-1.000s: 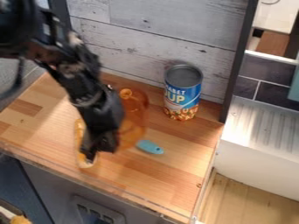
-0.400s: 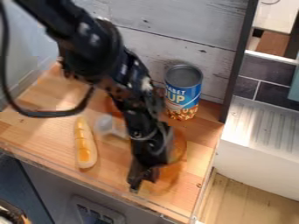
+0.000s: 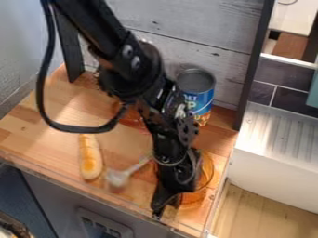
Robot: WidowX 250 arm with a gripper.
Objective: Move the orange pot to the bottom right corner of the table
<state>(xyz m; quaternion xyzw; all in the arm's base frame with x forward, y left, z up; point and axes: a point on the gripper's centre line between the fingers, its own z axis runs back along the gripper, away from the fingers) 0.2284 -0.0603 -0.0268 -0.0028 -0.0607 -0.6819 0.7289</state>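
Arm comes in from the top edge, left of centre, and slants down over the wooden bench (image 3: 56,104); a black cable hangs off it in a wide loop on the left side. Gripper (image 3: 160,206) low over the bench's front part, right of centre, pointing down close to the front edge. Whether it is open, closed or gripping anything: cannot tell.

Orange pot (image 3: 203,179), see-through, near the bench's front right corner. Sits partly behind the gripper and lower arm, which hide its left portion; contact with either not clear.

Spoon (image 3: 118,178) lies left of the gripper, pale bowl end toward the front edge, handle slanting up and right toward the arm. Bowl end blurred. Further left, toy bread roll (image 3: 90,157), long and narrow, lengthwise from back to front, golden on top; apart from the spoon.

Soup can (image 3: 197,90) upright at the back right, grey top, blue label; arm covers part of its left side. A second orange see-through piece (image 3: 132,117) behind the arm, mid-bench toward the back, mostly hidden, kind uncertain.

Grey plank wall (image 3: 180,28) along the back, black post (image 3: 254,65) at its right end. White ridged drainboard (image 3: 279,135) right of the bench.
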